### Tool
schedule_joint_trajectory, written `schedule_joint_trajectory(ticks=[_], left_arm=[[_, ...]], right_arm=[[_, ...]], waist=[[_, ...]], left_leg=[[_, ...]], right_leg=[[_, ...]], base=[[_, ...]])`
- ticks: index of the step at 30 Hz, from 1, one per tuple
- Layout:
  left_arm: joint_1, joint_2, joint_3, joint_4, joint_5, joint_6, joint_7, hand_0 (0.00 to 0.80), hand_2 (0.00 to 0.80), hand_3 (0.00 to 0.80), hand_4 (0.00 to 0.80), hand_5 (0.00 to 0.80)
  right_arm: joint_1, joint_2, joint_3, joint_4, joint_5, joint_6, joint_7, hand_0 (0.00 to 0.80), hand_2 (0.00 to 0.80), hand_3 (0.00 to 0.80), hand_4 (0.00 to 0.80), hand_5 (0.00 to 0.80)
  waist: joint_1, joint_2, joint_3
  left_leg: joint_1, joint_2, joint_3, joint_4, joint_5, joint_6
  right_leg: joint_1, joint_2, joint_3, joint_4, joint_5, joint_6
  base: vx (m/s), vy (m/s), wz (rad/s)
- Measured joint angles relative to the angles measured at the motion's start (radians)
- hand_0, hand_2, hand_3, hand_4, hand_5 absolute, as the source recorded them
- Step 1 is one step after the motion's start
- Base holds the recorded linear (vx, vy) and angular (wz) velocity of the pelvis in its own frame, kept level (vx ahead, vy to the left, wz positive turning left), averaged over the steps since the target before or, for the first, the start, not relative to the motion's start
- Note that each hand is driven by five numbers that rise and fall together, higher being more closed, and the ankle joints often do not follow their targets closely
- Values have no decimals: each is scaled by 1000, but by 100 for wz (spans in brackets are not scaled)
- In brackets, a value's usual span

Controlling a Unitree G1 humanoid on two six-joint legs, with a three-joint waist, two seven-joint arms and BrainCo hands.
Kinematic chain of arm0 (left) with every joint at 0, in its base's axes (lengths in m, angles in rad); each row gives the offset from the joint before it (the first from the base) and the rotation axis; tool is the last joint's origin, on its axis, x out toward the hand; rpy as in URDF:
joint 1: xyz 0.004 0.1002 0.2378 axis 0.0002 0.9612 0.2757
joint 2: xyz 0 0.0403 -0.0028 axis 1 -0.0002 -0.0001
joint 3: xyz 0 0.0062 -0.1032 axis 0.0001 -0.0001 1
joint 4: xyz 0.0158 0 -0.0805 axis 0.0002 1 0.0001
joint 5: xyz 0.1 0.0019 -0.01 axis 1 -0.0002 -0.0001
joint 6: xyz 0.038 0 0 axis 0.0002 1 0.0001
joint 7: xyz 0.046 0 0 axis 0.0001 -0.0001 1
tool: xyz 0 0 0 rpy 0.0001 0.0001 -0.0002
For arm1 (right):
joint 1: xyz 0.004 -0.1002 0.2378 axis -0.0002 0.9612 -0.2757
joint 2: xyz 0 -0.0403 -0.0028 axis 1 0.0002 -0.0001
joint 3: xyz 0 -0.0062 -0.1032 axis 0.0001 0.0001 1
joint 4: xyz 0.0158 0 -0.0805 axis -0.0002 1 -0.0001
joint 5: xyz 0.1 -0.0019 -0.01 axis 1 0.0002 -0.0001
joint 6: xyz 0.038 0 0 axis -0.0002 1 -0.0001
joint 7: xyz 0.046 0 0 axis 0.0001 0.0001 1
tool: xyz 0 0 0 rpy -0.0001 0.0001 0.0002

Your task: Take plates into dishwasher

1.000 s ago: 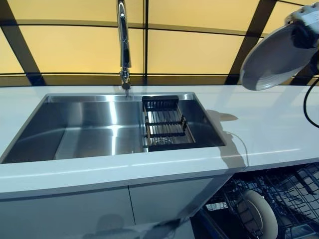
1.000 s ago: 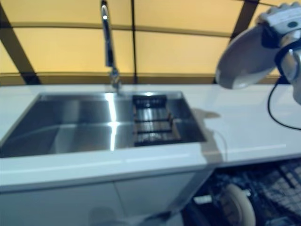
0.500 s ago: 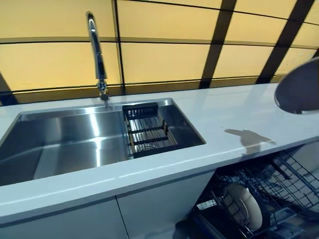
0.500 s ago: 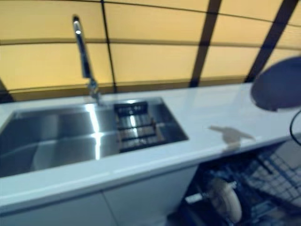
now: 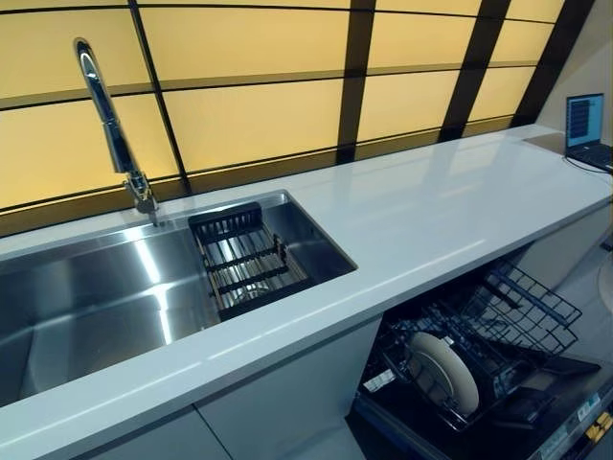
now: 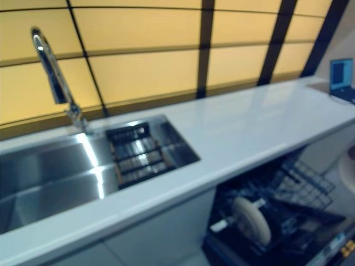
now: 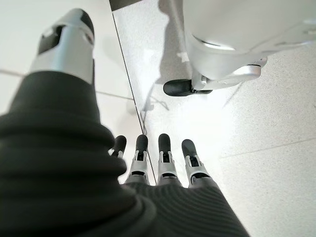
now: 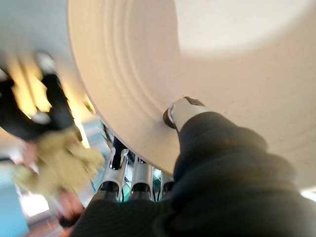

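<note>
no readable text, labels, numbers or signs. lit laptop screen (image 5: 584,119) at far end of white worktop (image 5: 431,216), content too small to read. small sticker on open dishwasher (image 5: 572,441) front edge, print illegible.

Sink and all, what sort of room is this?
Most likely a kitchen: a steel sink with a tall tap set in a white counter, and an open dishwasher below, one plate racked.
</note>
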Motion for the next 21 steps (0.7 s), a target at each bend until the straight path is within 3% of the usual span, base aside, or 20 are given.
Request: schedule_joint_trajectory(ticks=[6, 21], left_arm=[[-5, 0, 0, 7, 1, -7, -1, 0, 0, 0, 0, 0], [3, 1, 0, 8, 40, -16, -1, 0, 0, 0, 0, 0]], right_arm=[[16, 81, -70, 8, 97, 22, -5, 800, 800, 800, 800, 800], [19, 223, -72, -94, 234, 77, -120, 800, 800, 800, 800, 800]], waist=[[5, -3, 17], [32, 4, 58]], left_leg=[[2, 1, 5, 0, -1, -1], [12, -1, 0, 0, -2, -2]], right_leg=[[1, 0, -2, 0, 0, 0], [14, -1, -7, -1, 1, -2]], base=[[4, -7, -3], [0, 0, 0]])
